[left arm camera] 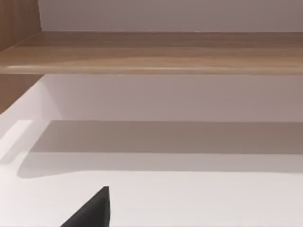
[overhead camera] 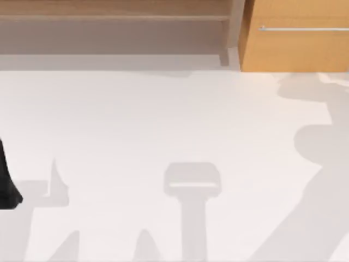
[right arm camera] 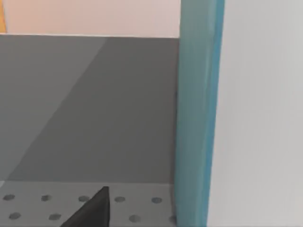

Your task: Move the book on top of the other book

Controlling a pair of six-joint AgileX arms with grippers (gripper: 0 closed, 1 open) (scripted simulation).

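From above, the white desk (overhead camera: 163, 125) lies under grey shadows, with a wooden shelf (overhead camera: 114, 22) and cabinet (overhead camera: 294, 38) along its far edge and the left arm (overhead camera: 6, 183) dark at the left edge. The left wrist view shows a black tip of the left gripper (left arm camera: 92, 210) over the desk facing the shelf; whether it is open or closed I cannot tell. The right wrist view shows the right gripper (right arm camera: 92, 210), likewise unreadable, over a perforated grey surface (right arm camera: 57, 205) beside an upright teal book (right arm camera: 196, 113).
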